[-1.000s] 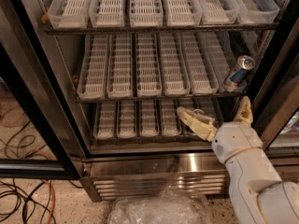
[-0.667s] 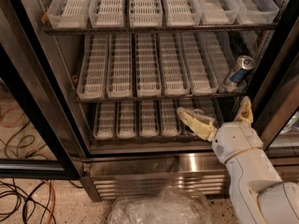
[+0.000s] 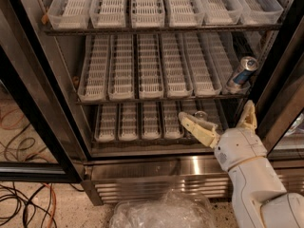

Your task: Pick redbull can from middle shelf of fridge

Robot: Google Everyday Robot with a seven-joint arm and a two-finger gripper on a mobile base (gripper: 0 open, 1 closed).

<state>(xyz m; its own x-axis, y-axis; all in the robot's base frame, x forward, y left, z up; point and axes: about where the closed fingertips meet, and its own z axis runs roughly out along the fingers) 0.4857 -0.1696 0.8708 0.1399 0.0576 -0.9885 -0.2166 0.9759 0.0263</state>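
The gripper (image 3: pixel 216 114) sits at the near right of the scene, in front of the right end of the lowest rack, with its two pale yellow fingers (image 3: pixel 197 128) spread wide apart and nothing between them. One finger reaches left and far over the front of the lowest trays; the other stands up to the right, close to the black door frame. Behind them the white wrist and arm (image 3: pixel 251 175) run down to the near right corner.

The redbull can (image 3: pixel 241 73) is above the gripper and slightly to its right, clear of both fingers. It stands at the far right end of the middle shelf (image 3: pixel 142 99), tilted, with its silver top leaning up and to the right toward the cabinet wall. The rest of that shelf is a row of long white slotted trays running from near to far.

The top shelf (image 3: pixel 142 28) and the bottom shelf (image 3: pixel 137 139) carry the same white trays. The fridge (image 3: pixel 156 172) has a steel louvred base below the racks and black door frames on both sides. On the floor in front of the base lies a crumpled clear plastic bag (image 3: pixel 161 213), and to the near left, cables (image 3: pixel 23 205) trail across the speckled floor.
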